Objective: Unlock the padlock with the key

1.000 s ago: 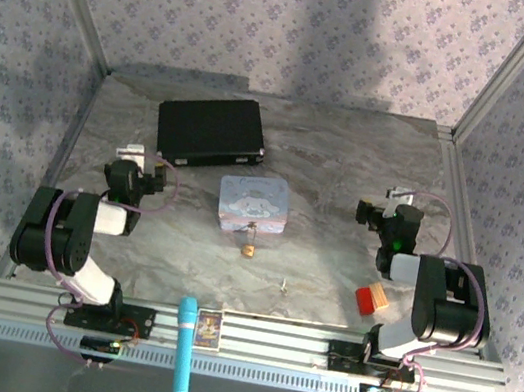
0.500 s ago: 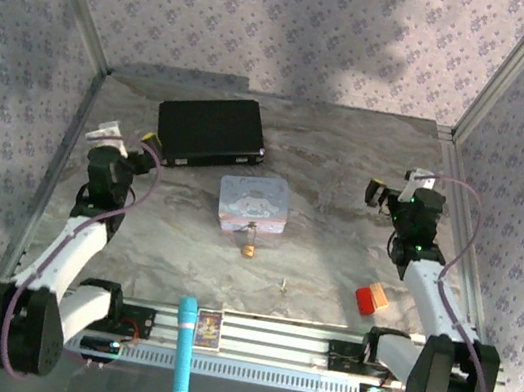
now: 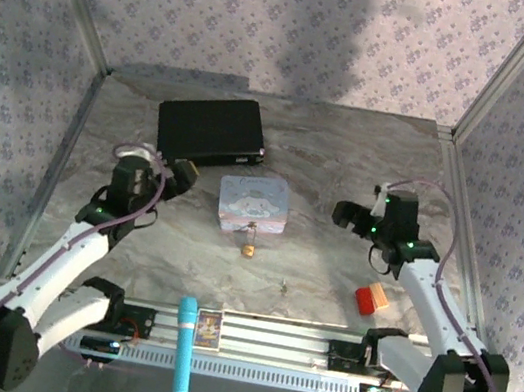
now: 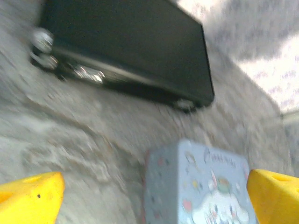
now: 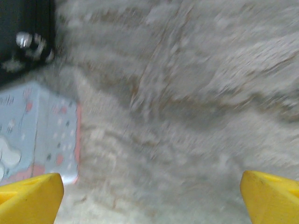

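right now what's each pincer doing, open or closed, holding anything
left pincer: open, holding nothing
right pincer: open, holding nothing

Floral-papered walls [image 3: 272, 25], marbled grey tabletop [image 3: 349, 161]

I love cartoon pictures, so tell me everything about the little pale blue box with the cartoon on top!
The pale blue rectangular tin lies flat and closed in the middle of the grey marbled table. Its lid shows a white cartoon character among small coloured pictures, and a pink band edges its base. A tiny brass padlock sits right by its near edge.
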{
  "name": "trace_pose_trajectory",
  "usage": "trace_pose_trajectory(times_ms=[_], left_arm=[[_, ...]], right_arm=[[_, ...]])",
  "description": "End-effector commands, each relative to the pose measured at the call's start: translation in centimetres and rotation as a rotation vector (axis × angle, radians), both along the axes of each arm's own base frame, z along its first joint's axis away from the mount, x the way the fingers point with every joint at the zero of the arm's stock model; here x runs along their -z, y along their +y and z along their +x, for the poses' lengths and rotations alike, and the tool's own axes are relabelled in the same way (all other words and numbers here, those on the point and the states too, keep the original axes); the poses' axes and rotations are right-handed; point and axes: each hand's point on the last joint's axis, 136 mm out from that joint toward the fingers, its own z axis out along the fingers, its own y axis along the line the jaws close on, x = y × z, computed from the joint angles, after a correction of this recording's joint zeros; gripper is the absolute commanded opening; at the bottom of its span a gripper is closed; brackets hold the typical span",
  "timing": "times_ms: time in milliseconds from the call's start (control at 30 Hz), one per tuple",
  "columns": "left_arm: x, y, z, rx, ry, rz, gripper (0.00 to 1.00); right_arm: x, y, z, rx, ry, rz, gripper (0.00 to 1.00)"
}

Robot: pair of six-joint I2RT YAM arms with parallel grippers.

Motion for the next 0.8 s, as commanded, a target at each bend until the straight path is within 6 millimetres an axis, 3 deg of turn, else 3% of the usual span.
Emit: trace_pose_trajectory(times_ms=[0,133,233,400,567,767], left_arm=[[0.0,-2.9,-1.6,0.073,0.098,0.033,1.0],[0.4,-7.9,-3.7,0.206,0.127,0.054,1.0],[1.3,-9.3,-5.0,0.235,0.17,0.109,1.0],[3.1,-11.7,-6.6,0.272,0.218,0.098,0.98],[5.1,-13.7,-8.1,0.294,0.287,0.113,0.97],[6.5,-14.8,-8.8,0.301,0.327,0.118,0.95]], right_arm=[[0.6,1.4,-2.6,-0.015,0.093,-0.059,0.99],[2.0,4.4,-5.0,-0.086,0.138,-0.099,0.99],[3.1,6.5,-6.8,-0.12,0.162,-0.082,0.98],[5.0,8.4,-9.1,-0.13,0.187,-0.111,0.95],[6.6,9.4,-11.6,-0.139,0.209,-0.154,0.8],[8.6,10.6,-13.8,-0.154,0.231,-0.127,0.61]])
